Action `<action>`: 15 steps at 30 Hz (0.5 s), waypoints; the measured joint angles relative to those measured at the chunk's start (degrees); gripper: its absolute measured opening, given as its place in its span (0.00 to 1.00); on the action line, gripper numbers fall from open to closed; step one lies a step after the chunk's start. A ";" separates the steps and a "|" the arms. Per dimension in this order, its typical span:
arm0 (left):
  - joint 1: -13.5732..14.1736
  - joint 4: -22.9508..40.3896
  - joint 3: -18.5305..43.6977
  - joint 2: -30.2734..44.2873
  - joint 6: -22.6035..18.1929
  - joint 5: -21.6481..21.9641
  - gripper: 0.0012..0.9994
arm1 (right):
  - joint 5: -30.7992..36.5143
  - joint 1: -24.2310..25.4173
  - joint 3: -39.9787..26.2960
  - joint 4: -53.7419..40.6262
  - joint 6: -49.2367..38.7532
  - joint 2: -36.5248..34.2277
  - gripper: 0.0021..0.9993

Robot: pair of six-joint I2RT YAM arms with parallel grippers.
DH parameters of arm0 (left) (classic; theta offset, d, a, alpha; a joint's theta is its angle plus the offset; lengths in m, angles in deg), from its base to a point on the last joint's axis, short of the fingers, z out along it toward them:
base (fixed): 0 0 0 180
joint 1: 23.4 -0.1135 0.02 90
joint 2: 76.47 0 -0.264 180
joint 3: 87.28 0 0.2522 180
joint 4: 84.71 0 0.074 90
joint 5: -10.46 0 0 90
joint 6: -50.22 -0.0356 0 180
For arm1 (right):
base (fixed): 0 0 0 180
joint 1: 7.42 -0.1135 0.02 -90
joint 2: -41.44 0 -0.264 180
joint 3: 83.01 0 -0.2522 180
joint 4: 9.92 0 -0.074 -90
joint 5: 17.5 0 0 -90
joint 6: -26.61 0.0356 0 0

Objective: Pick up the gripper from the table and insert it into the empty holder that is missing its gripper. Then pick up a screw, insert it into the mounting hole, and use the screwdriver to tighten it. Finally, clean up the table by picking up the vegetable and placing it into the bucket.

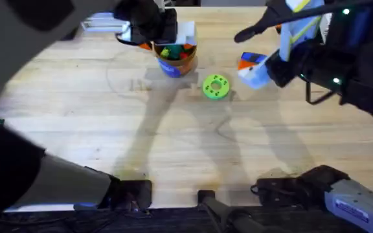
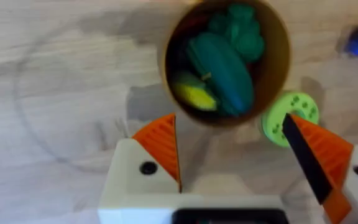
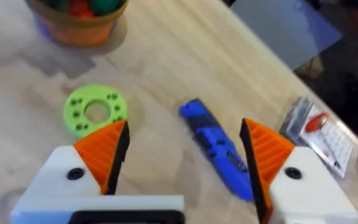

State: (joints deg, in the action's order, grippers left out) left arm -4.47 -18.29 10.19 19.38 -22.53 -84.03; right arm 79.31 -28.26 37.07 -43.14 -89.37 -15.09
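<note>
Both jaws apart: vegetable (image 2: 224,70) inside bucket (image 2: 277,59), screwdriver (image 3: 219,148) between right's.

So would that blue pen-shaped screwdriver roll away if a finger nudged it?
Probably a little: the blue pen-shaped screwdriver lies flat on smooth wooden table, and its body looks rounded. It seems rigid plastic, so it shouldn't bend, though the smooth shell may slip.

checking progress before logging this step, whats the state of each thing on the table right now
bucket: upright, holding toys
vegetable: inside the bucket, lying against a yellow piece
screwdriver: lying flat on the table, not held
green disc: flat on the table beside the bucket
left tool: open, empty, above the bucket
right tool: open, empty, over the screwdriver
</note>
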 joint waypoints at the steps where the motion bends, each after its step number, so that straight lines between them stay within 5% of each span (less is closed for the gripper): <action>1: 0.00 1.94 0.79 -1.04 -0.39 0.00 0.99 | 0.02 0.00 -0.57 -2.50 0.38 0.52 0.99; 8: 0.00 17.49 3.85 -14.84 -5.28 0.00 0.99 | 0.02 0.00 -12.08 -22.58 4.60 2.36 0.99; 15: 0.00 25.38 4.12 -24.40 -11.42 0.02 0.99 | 0.02 0.00 -17.60 -27.70 9.24 3.80 0.99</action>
State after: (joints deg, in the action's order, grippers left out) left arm -4.47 7.09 14.31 -5.02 -33.95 -84.01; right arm 79.33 -28.26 19.47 -70.84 -80.13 -11.29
